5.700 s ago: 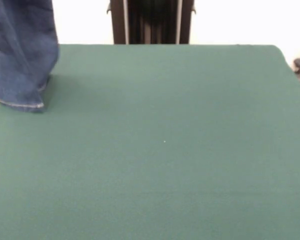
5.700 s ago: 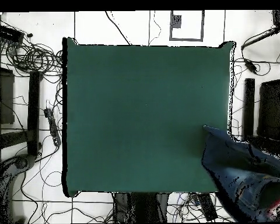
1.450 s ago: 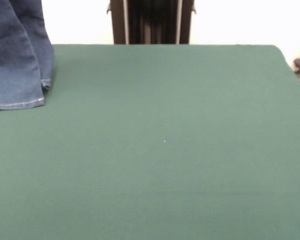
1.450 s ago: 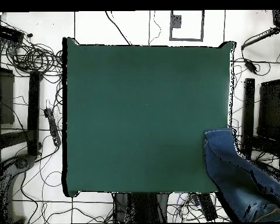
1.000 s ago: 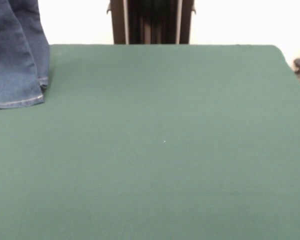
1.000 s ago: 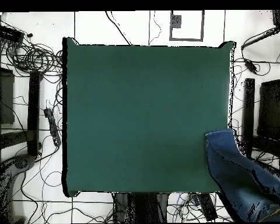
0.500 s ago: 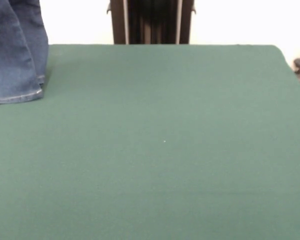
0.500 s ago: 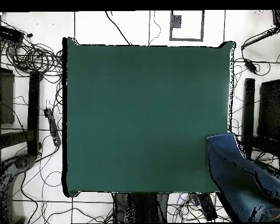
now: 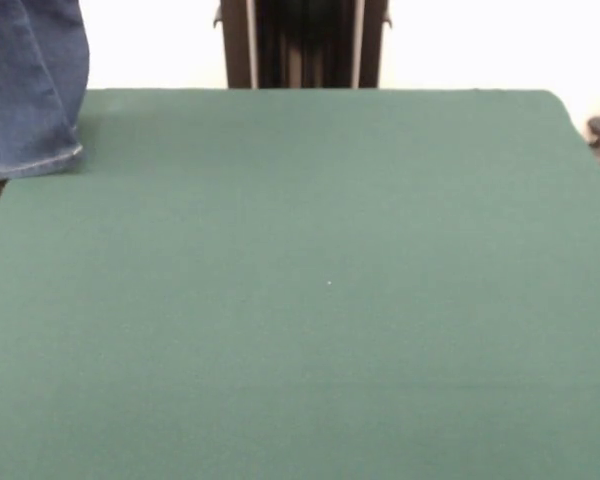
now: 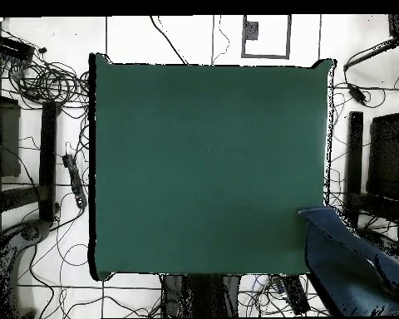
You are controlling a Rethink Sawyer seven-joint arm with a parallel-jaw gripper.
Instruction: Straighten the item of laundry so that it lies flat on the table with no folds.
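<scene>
Claw not visible in either view, its state untellable; the jeans (image 9: 28, 90) have drifted further toward the upper left, leaving the green table (image 9: 320, 300) bare, straightening unstarted.

Only the pedestal (image 9: 305, 45) showing in front view, at 12 o'clock: black upright column, paler vertical strips down both sides, cut off by the top edge, lower end hidden behind the desk (image 9: 330, 300) far edge. Stands straight, no tilt. In overhead view, seen as a dark block at 6 o'clock (image 10: 207, 295), just outside the desk edge, roughly centred on that side. Arm links, wrist and jaws outside both frames, so pose and jaw state cannot be told. No red arm section crossing the desk from 12 o'clock in front view or from 6 o'clock in overhead view.
</scene>
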